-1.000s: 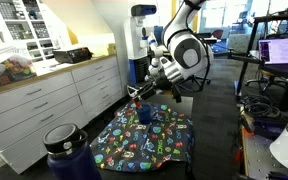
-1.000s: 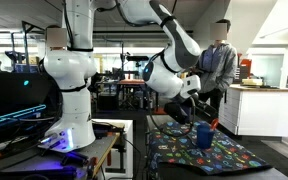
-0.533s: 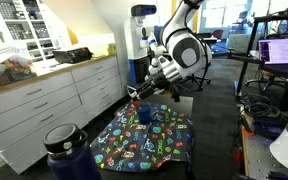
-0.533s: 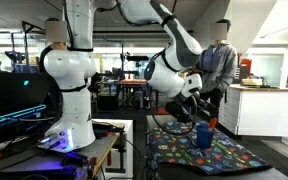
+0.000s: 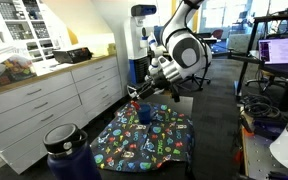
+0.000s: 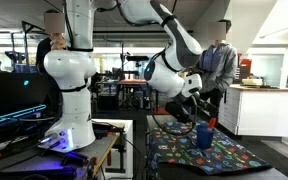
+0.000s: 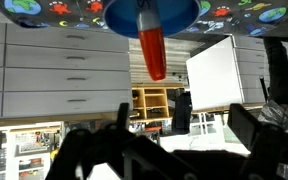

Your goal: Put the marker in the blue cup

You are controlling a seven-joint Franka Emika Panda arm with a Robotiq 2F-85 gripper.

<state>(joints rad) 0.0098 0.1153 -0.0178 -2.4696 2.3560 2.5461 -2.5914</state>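
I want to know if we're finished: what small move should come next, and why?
Probably draw the pincer straight back: the red marker stands inside the blue cup, clear of the open pincer, so nothing is left to release.

A patterned cloth (image 5: 144,148) (dark, colourful prints) covers the work surface, with 1 blue cup (image 5: 144,114) standing on it.

Glossy, smooth white plastic on the arm's shell (image 5: 187,48). Matt, softly creased printed cloth (image 5: 149,140) beneath the blue cup (image 5: 144,113), itself smooth plastic by the look. Smooth red-orange plastic on the marker (image 7: 153,50). Matt pale drawer fronts (image 5: 44,105) at nine o'clock of the cloth, under a wood-look countertop (image 5: 39,75). Satin dark finish on the bottle (image 5: 69,152) at seven o'clock.
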